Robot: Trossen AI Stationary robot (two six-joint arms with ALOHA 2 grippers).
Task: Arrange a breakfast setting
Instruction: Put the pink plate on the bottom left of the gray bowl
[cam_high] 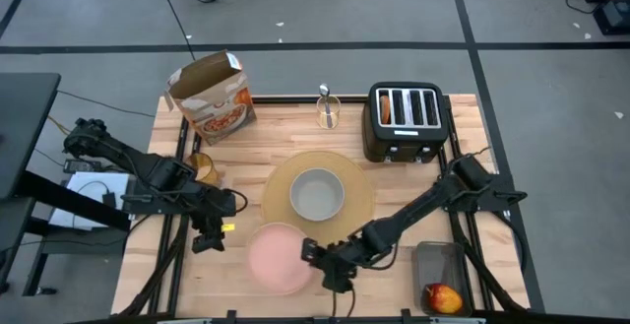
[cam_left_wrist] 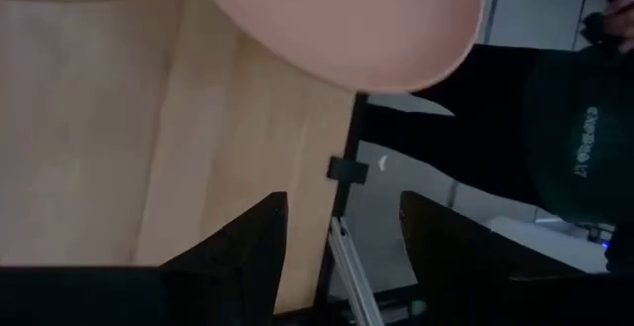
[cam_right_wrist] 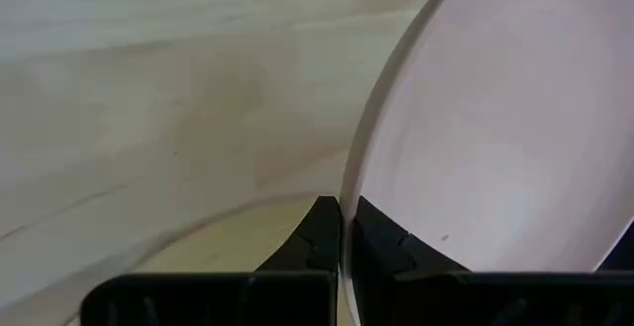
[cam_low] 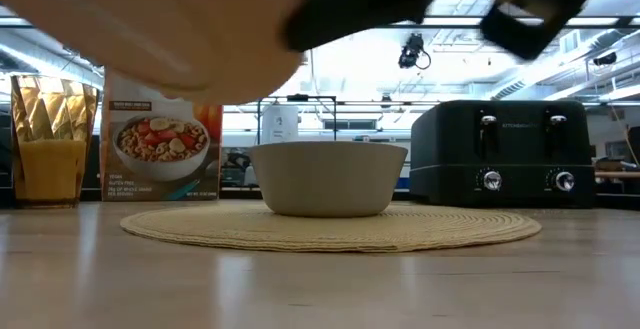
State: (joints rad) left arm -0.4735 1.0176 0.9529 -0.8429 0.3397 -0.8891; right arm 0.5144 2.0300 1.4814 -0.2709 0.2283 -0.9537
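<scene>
pink plate [cam_high: 278, 256] sits pinched at its rim by the right gripper [cam_high: 328, 262], lifted at the table's front edge, just before the round tan placemat [cam_high: 364, 198] holding the grey bowl [cam_high: 317, 195]; left gripper [cam_high: 210, 237] spread, empty, beside it.

The right arm is stretched diagonally from the table's right side toward the front centre, and its gripper [cam_high: 320, 257] is held low with the wrist bent. The jaws are closed tight on the rim of the pink plate [cam_right_wrist: 495, 128], approx. no gap seen betw. the fingers [cam_right_wrist: 319, 232]. The left arm is folded at the left edge; its gripper [cam_high: 210, 237] is held with jaws apart, nothing betw. them.
</scene>
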